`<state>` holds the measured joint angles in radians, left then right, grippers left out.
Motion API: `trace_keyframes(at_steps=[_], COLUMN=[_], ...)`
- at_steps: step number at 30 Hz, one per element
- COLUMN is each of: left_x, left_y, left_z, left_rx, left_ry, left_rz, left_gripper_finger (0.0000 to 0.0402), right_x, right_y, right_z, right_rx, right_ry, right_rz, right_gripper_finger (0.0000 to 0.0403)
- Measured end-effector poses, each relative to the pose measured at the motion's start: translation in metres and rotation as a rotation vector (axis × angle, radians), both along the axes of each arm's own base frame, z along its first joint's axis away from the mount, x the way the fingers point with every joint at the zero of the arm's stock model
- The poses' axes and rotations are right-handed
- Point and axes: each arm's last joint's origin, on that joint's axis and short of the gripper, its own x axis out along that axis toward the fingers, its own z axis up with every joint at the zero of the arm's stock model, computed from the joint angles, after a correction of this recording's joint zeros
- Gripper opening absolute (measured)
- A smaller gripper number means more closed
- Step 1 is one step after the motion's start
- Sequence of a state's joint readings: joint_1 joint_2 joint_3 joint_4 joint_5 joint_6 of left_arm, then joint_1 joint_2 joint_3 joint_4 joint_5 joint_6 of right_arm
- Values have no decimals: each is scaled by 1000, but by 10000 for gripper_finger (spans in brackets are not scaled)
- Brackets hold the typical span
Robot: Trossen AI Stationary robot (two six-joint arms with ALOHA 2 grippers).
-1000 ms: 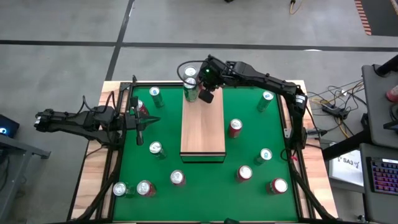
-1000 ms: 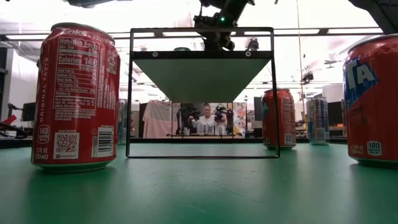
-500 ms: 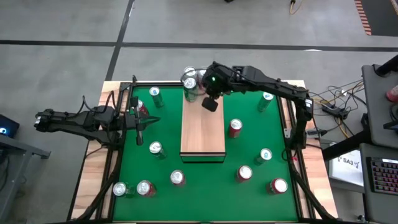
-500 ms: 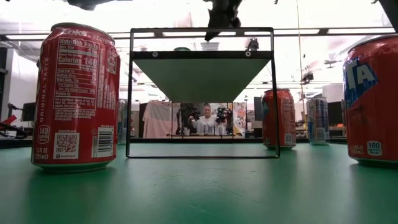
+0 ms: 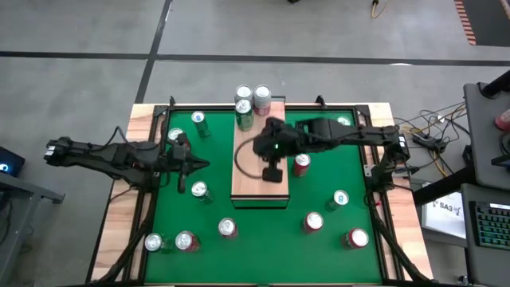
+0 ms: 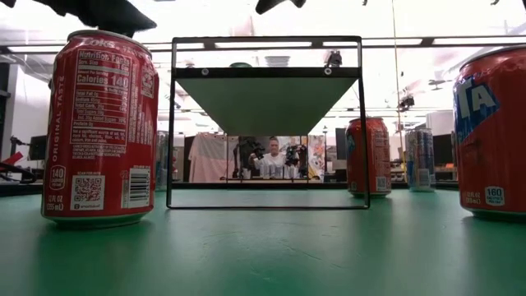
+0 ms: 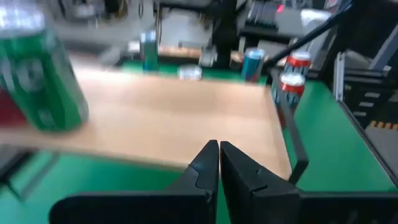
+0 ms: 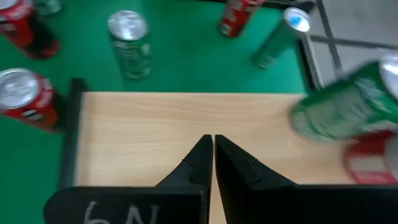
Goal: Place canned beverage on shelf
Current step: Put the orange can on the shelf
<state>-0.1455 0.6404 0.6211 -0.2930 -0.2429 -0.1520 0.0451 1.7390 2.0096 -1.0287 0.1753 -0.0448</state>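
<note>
The shelf point(image 5: 260, 159) ran lengthwise down the bench point(image 5: 335, 239) with three cans at its far end, while the right gripper point(image 5: 273, 173), jaws closed and empty, was held over its middle, nearer than the closed left gripper point(image 5: 199, 165).

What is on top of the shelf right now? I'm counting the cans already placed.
Three cans stand at the far end of the shelf. The right gripper, fingers shut, hovers over the board and covers part of it; no other cans show there.

Grey concrete floor point(image 5: 80, 32) surrounds the table, with a keyboard point(image 5: 488, 219) on a desk at right.
</note>
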Motion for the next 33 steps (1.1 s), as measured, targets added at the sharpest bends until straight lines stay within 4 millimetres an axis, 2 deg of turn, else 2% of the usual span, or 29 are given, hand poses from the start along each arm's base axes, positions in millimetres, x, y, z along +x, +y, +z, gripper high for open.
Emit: trace_keyframes(at_steps=[7, 14, 19, 26, 33], left_x=[3, 6, 7, 7, 7], left_y=[-4, -12, -17, -22, -22], left_z=[-8, -6, -1, 0, 0], left_rx=[-135, -161, -193, -201, -177], left_ry=[123, 150, 140, 146, 146], left_rz=[37, 10, -9, -40, -39], left_gripper_finger=[0, 0, 0, 0, 0], right_x=[3, -4, -17, -50, -84], right_y=[32, 43, 42, 36, 19], right_z=[-23, -46, -54, -48, -39], right_rx=[5, 52, 108, 191, 259], right_ry=[28, 81, 114, 167, 169], right_rz=[74, 39, -38, -190, -435], right_gripper_finger=[9, 9, 9, 9, 9])
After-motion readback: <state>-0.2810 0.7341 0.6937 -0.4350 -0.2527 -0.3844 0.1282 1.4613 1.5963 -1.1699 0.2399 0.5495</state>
